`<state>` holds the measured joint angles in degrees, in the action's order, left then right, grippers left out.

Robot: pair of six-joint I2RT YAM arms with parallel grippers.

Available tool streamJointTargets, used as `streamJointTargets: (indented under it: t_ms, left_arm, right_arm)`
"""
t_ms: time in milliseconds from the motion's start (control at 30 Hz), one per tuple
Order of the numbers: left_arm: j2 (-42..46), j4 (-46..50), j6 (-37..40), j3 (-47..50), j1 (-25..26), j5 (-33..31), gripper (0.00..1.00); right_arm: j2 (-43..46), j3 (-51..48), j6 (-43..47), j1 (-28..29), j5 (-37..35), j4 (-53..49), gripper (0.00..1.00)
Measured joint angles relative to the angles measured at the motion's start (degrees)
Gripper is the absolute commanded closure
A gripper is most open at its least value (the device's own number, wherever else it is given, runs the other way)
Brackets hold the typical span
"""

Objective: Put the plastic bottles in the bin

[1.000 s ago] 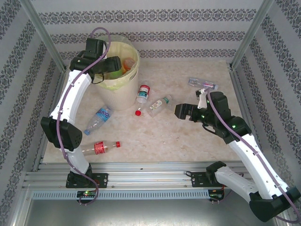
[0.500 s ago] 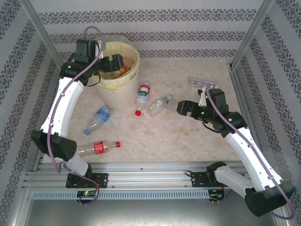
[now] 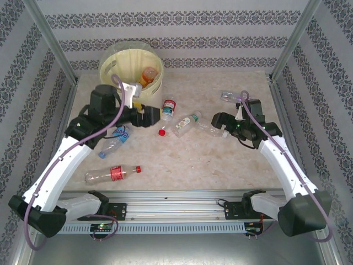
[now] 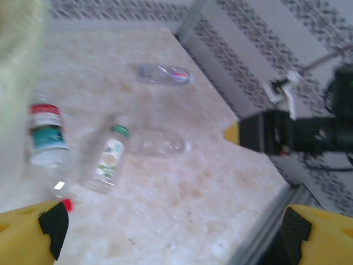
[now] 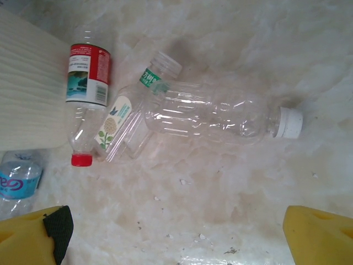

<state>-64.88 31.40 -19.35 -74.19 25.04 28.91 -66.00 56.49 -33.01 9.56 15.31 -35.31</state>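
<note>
**Jaws wide on both arms, nothing held**

Left gripper [image 3: 153,114]: fingers spread, empty, left of centre, just beside the red-labelled bottle [image 3: 167,109]. Right gripper [image 3: 217,118]: spread, empty, right of centre, near the clear white-capped bottle [image 5: 212,118]. Bin [image 3: 113,59]: upper left, an orange-filled bottle [image 3: 149,74] inside. Loose on the table [image 3: 220,160]: green-labelled bottle [image 5: 124,124], touching the clear one; blue-labelled bottle [image 3: 117,137], left of centre; red-banded bottle [image 3: 113,173], lower left; purple-labelled bottle [image 3: 234,97], upper right. Hazards, judged: closing on the clear bottle may catch its green-labelled neighbour, or the smooth round body may squirt out; both arms near one cluster risk a knock
</note>
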Motion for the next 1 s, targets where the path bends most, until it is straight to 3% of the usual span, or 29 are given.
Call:
streamJointTargets:
  t_ms: [300,633,1000]
  left_arm:
    - [1.6,-10.6,-5.7,15.8,8.8,0.5,0.0]
    - [-2.2,-16.1,-7.6,17.2,14.9,-3.0,0.0]
    - [-2.7,-18.0,-8.8,17.3,16.5,-5.1,0.0]
  right_arm:
    - [-8.8,0.0,-1.0,-1.6,4.1,0.9,0.02]
    - [-13.5,-2.0,-23.8,-1.0,3.0,7.1,0.02]
    - [-17.7,-2.8,-43.6,0.0,-1.0,14.0,0.07]
